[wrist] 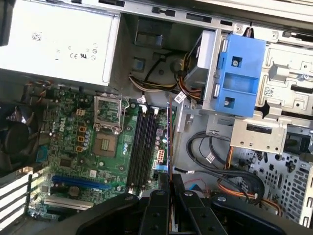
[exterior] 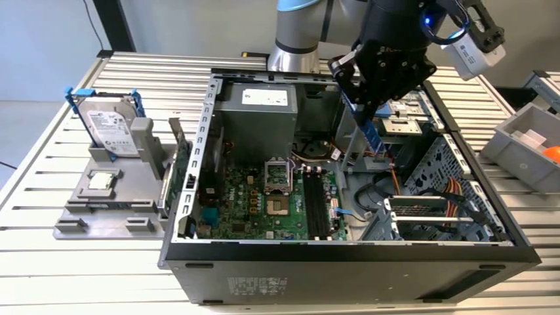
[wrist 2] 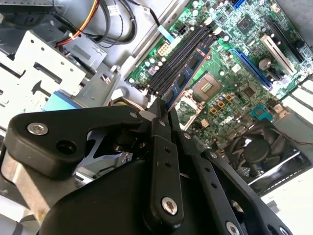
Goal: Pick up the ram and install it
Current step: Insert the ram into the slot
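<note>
**A:** Where is the ram at this moment?

**B:** It hangs from the end effector (exterior: 368, 98), above the open computer case (exterior: 350, 252). In the exterior view the ram (exterior: 369, 131) is a blue strip held on edge, slanting downward from the black fingers toward the case interior, just to the right of the motherboard (exterior: 254, 203).

**A:** So the end effector is pressed together on it?

**B:** Yes, pinching the ram at its upper end. In the second wrist view the fingers (wrist 2: 161, 147) meet around the stick, and the ram (wrist 2: 188, 68) runs out from them, its dark chips showing, well above the board, off to the side of the black memory slots (wrist 2: 171, 61) and lined up lengthwise with them. It looks apart from the slots, not seated.

**A:** And the other wrist camera?

**B:** In the first wrist view the ram (wrist: 169, 142) is seen edge-on as a thin line, just beside the slots (wrist: 144, 147) on their cable side.

**A:** Anything else on the counter?

**B:** On the exterior view's left of the case, a hard drive (exterior: 112, 128) stands upright in a grey fixture (exterior: 109, 210) on the slatted counter (exterior: 52, 275). A grey bin (exterior: 525, 147) sits at the exterior view's right.
</note>
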Motion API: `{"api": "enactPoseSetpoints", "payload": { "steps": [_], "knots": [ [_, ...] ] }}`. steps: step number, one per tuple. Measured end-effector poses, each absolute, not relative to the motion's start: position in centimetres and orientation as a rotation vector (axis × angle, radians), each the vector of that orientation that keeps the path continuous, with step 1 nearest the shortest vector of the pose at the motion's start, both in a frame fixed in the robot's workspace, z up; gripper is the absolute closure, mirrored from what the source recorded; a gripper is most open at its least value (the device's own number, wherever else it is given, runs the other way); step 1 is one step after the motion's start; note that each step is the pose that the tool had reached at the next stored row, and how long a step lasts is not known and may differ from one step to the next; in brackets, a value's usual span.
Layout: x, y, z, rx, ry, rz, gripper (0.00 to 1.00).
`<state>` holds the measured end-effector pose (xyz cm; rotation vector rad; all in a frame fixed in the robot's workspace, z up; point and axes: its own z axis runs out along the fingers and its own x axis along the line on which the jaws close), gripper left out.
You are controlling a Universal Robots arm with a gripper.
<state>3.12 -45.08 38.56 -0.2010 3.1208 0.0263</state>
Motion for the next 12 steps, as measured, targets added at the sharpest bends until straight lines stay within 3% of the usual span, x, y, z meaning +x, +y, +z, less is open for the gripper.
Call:
{"api": "enactPoseSetpoints", "payload": {
  "steps": [12],
  "knots": [
    [3.12, -45.08, 38.55, -0.096, 3.125, 0.026, 1.0]
  ]
}}
